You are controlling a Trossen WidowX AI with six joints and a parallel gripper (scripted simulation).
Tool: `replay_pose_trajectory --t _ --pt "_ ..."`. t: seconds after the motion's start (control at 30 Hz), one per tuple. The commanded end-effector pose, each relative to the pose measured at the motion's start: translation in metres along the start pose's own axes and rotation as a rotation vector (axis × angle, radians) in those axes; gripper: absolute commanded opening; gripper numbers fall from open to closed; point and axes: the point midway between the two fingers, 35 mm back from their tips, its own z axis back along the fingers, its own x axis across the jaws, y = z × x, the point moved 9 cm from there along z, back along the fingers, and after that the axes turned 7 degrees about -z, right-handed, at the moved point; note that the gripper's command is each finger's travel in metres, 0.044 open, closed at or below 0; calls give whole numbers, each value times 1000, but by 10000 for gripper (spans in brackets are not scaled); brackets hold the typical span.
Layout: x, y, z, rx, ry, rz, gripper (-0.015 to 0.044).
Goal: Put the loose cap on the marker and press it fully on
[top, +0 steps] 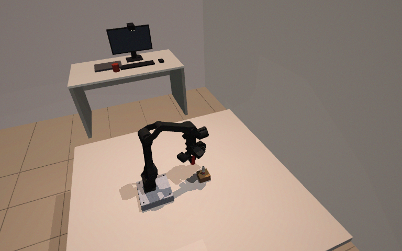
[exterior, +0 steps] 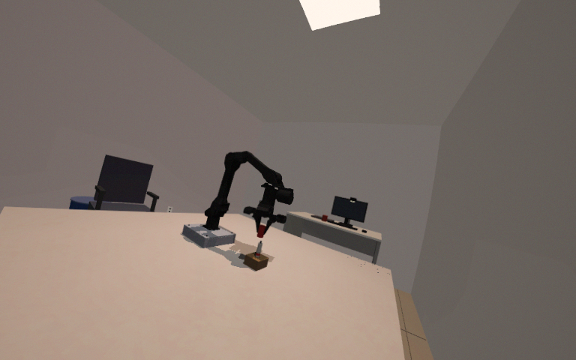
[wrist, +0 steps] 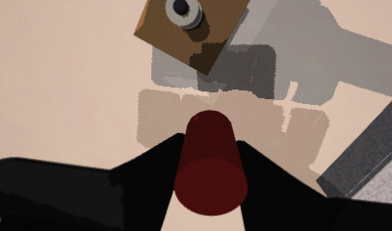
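The gripper (wrist: 209,166) pinches the dark red cap (wrist: 209,161) between its black fingers, the cap hanging clear of the table (top: 259,202) and short of the marker (wrist: 183,11), which stands upright in the brown holder block (wrist: 217,36) just ahead in the wrist view. The likeliest failure from here is misalignment: if the cap comes down off the marker's axis or tilted, its rim could catch the tip, knock the marker askew, shove the block, or let the cap twist in the grip. Pressing too lightly would probably leave it unseated; releasing before it clicks could let it fall. From the exterior view, the cap (exterior: 260,230) sits above and slightly to the side of the marker (exterior: 259,247), with open air between them. The arm's grey base plate (top: 155,194) lies near the block, the only close obstacle; the table's edges are well apart, and the desk (top: 125,72) with its monitor (top: 130,40) stands far behind.
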Motion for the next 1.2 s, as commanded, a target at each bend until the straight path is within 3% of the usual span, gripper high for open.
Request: replay_pose_trajectory --t 0.0,0.7,1.17 --pt "7 -10 5 -4 1 5 0" --pt "31 -61 25 -9 -1 5 0" --pt "31 -63 15 -9 -1 5 0"
